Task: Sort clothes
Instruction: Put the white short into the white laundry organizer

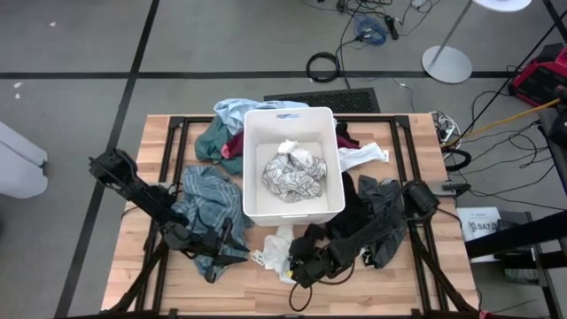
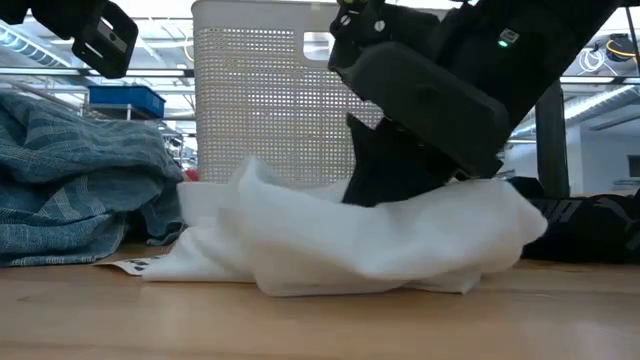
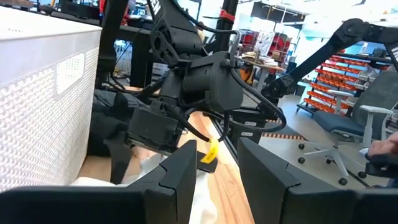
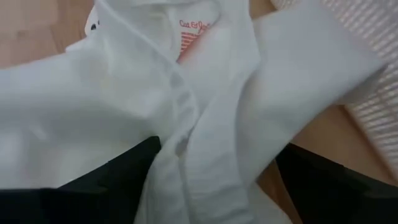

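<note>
A white garment (image 1: 279,244) lies crumpled on the wooden table, in front of the white bin (image 1: 251,159). My right gripper (image 4: 211,186) is open and slants down onto it, one finger on each side of a bunched fold. My left gripper (image 3: 217,180) hangs level at the table's near left, open and holding nothing, beside a teal striped garment (image 1: 208,199). Patterned white-grey clothes (image 1: 292,173) lie in the bin. Black and dark grey clothes (image 1: 372,213) are heaped to the right of the bin. Light blue (image 1: 232,111), teal and magenta pieces lie behind the bin's left corner. My right gripper comes from above, slanting down from the table's right. Its open fingers (image 4: 106,180) straddle a raised fold (image 4: 186,143) near the white garment's middle. The fingertips are sunk into the cloth and hidden by it. The garment lies slack on the table.
The bin's perforated wall (image 2: 260,100) stands close behind the white garment. The teal striped heap (image 2: 70,180) lies to its left, dark clothes (image 2: 590,225) to its right. Another white piece (image 1: 361,158) lies at the bin's right side. Bare wood runs along the near edge (image 1: 177,292).
</note>
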